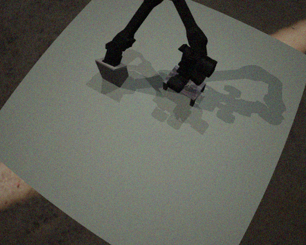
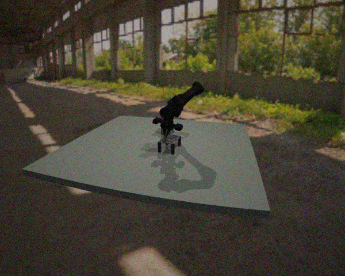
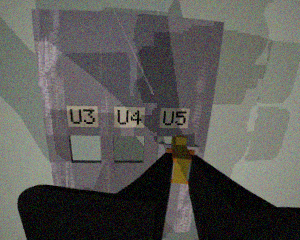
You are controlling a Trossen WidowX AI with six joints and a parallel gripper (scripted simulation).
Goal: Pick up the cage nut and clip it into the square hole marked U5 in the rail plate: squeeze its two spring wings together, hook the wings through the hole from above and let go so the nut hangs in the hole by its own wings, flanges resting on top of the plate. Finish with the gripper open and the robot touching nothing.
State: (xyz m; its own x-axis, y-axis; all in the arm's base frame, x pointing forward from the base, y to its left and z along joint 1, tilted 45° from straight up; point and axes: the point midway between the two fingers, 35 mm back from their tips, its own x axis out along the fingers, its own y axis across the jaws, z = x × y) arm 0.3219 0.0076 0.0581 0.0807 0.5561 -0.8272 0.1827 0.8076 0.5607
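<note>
- the gripper (image 1: 184, 84) (image 2: 165, 137) (image 3: 179, 160) is pinching the yellow nut (image 2: 165, 135) (image 3: 180, 173), its black fingers drawn in close around it.
- the nut is at the u5 hole, seen from the wrist; the fingers hide part of it, and i cannot tell whether its wings are hooked under.
- the wrist view alone makes the labels readable: u3 (image 3: 82, 116), u4 (image 3: 129, 117) and u5 (image 3: 174, 118), in a row on the plate (image 1: 191, 91) (image 2: 175, 138) (image 3: 85, 40).
- from the top, the gripper body covers the nut and much of the plate; the outside view shows the plate raised on dark legs, but the nut is tiny there.
- the arm (image 1: 195, 31) (image 2: 182, 102) reaches down over the plate, its upper part cut off in the top view.
- in the top view, the grey box (image 1: 112, 75) around the arm's foot is nearer the worktop's upper left edge than the plate is.
- the plate sits well in from the near edge of the worktop (image 1: 134, 158) (image 2: 107, 166) (image 3: 290, 195) in the outside view, with room towards both near corners.
</note>
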